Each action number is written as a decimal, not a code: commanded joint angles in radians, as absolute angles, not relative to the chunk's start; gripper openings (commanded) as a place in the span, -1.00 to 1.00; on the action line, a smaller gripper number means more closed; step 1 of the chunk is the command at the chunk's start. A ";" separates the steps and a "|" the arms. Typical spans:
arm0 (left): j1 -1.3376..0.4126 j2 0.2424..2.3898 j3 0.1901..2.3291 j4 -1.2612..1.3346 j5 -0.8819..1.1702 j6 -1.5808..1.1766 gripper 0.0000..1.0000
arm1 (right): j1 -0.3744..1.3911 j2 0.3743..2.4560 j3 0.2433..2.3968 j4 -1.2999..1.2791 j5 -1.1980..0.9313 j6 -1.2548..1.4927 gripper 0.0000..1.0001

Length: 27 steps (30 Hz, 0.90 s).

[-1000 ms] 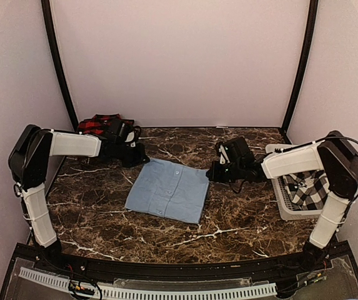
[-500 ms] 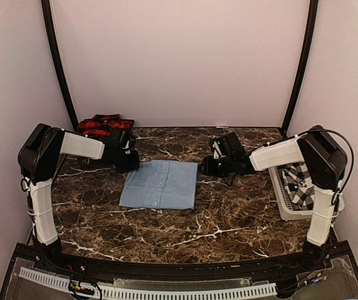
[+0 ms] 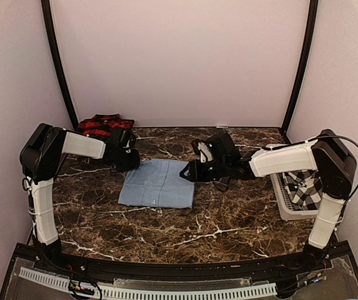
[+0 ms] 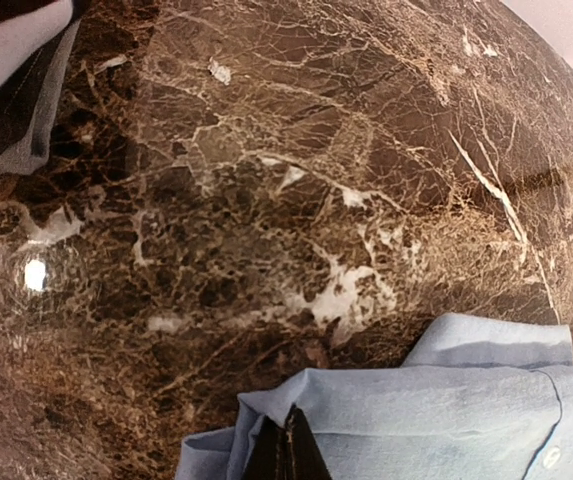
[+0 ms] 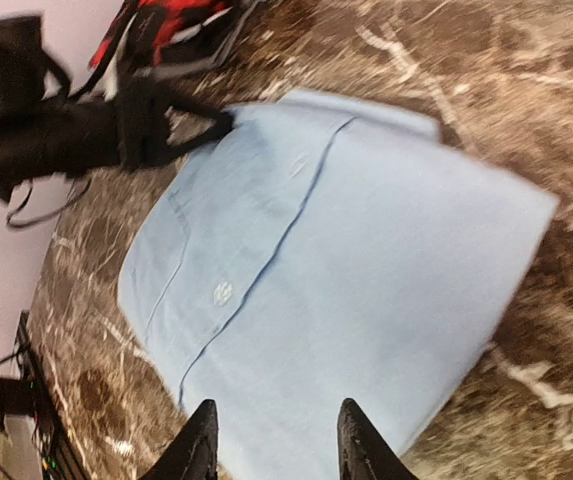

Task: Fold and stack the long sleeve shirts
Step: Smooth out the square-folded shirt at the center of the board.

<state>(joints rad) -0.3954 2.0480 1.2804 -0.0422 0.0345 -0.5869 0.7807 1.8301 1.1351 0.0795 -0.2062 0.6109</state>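
A: Task items, where are they placed?

B: The light blue shirt (image 3: 157, 184) is laid flat at the middle of the marble surface (image 3: 228, 219). It is folded to a rough rectangle, and the button strip is turned up. The plaid shirt (image 3: 102, 123), red and black, is folded at 10 o'clock by the back wall. The checked shirt (image 3: 308, 187), black and white, is seen inside the white lattice basket (image 3: 286, 211) at 3 o'clock.

A: Is anything stacked?

B: Nothing is stacked. Bare marble is seen between the blue and plaid shirts. The basket is set well apart from both.

A: What about the left fingers (image 4: 288, 452)?

B: They are pressed tight together, and blue cloth is pinched between them. The grip is taken at the shirt's 10 o'clock corner. In the left wrist view, cloth is seen on both sides of the tips.

A: And the right fingers (image 5: 203, 447)?

B: They are parted to a middling gap, and nothing is clamped between them. In the top view they are placed at the shirt's 2 o'clock corner and pointed toward 9 o'clock. In the right wrist view, blue cloth is seen past the tips. Contact with the cloth cannot be told.

A: Are the arms crossed?

B: They are not crossed. Each arm is kept on its own side, with the blue shirt between the two.
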 commanded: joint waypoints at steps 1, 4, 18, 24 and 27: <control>-0.391 2.089 1.307 -0.104 0.016 -0.582 -1.00 | 0.855 1.788 1.026 0.172 -0.325 0.615 -0.24; -0.391 2.093 1.310 -0.104 0.020 -0.581 -1.00 | 0.865 1.782 0.940 0.246 -0.378 0.612 -0.23; -0.391 2.099 1.360 -0.134 0.042 -0.551 -1.00 | 0.855 1.952 1.030 0.210 -0.367 0.587 -0.23; -0.391 2.061 1.419 -0.198 0.041 -0.516 -0.46 | 0.831 2.012 1.101 0.135 -0.318 0.649 -0.25; -0.392 2.006 1.436 -0.227 0.017 -0.500 0.04 | 0.831 2.014 1.117 0.086 -0.291 0.671 -0.24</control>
<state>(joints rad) -0.3954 2.0922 1.4033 -0.1390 0.0402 -0.5354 0.8402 1.9942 1.0893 0.1669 -0.3538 0.6323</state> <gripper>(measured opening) 0.404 0.378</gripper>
